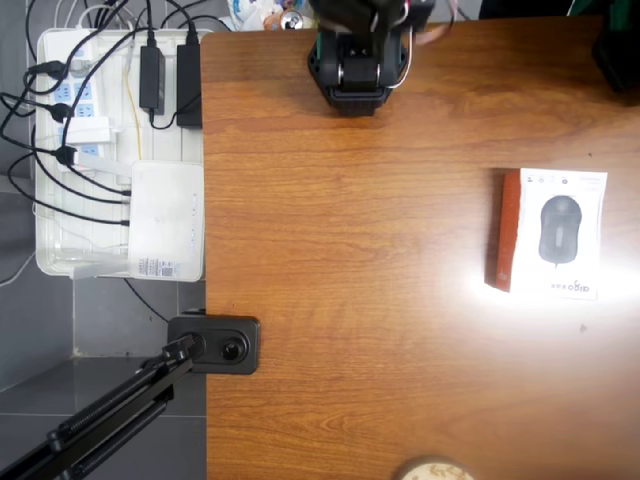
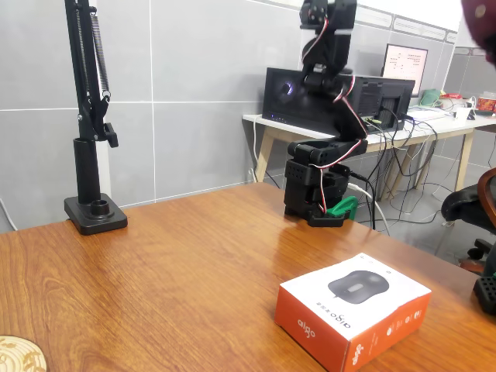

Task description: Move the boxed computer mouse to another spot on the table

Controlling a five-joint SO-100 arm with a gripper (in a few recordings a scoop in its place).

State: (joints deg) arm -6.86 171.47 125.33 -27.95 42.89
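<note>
We note the boxed computer mouse [image 1: 551, 232] lying flat on the table [image 1: 350, 300] at the right of the overhead view, about mid-height. Its white face with the dark mouse picture points up, and its orange-red side faces the left of the frame. A bright glare patch sits on the wood around the lower part of the box. In the fixed view the same box [image 2: 353, 306] sits at the lower right, near the front edge of the table [image 2: 155, 263], with the "aigo" logo readable on its white end and again on the orange-red side.

The arm [image 1: 350, 60] stands at the top centre of the overhead view, well apart from the box. In the fixed view the arm [image 2: 325, 139] is folded upright on its base at the far edge of the table, with red and white wires running down it. We cannot make out the gripper's fingers in either view, so we cannot tell whether it is released or clenched; nothing touches the box.

At the left of the overhead view, off the table, a white tray [image 1: 50, 255] holds power strips [image 1: 75, 90], black adapters [image 1: 170, 75] and a plain white device [image 1: 165, 220] with cables. A black lamp-arm clamp [image 1: 215, 343] grips the table's left edge; in the fixed view its stand [image 2: 93, 209] rises at the upper left. A round light-wood object [image 2: 15, 355] shows at the lower left corner.
</note>
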